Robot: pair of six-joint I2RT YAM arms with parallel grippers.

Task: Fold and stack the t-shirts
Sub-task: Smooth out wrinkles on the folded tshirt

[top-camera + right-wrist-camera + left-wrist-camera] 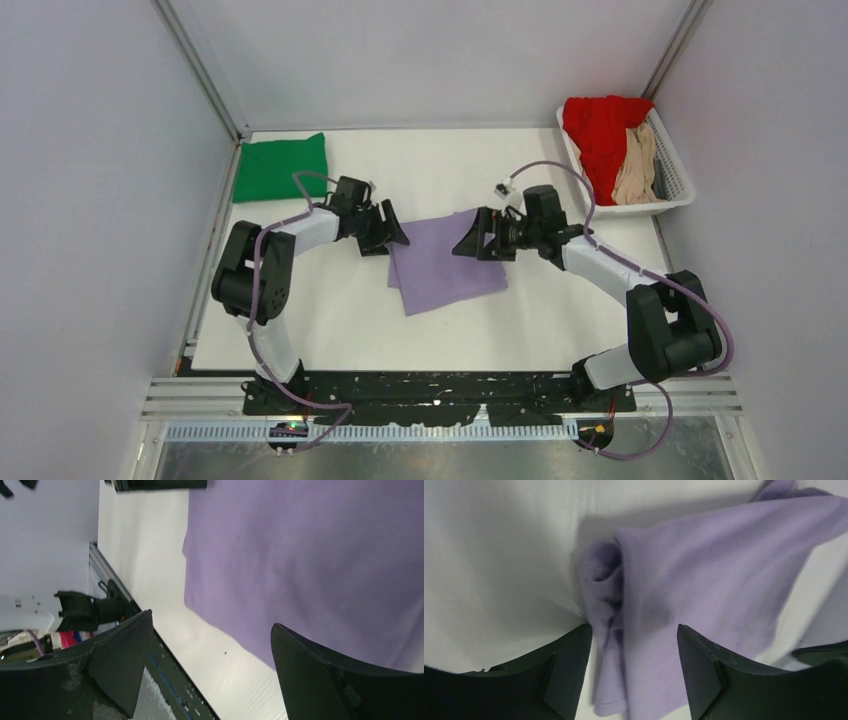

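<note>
Flat white tabletop (330, 335) enclosed by plain pale grey walls (90, 200); slim aluminium posts (203, 72) at the back corners; ridged metal rail (195, 400) along the near edge; even light.

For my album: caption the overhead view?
Left gripper and right gripper, both open, flank a lavender t-shirt; folded green t-shirt lies far-left.

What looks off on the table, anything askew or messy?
The lavender shirt lies skewed to the table edges, and its edge by the open left gripper is bunched into a roll. Red shirt and tan shirt sit crumpled in the basket. Green shirt looks neat.
</note>
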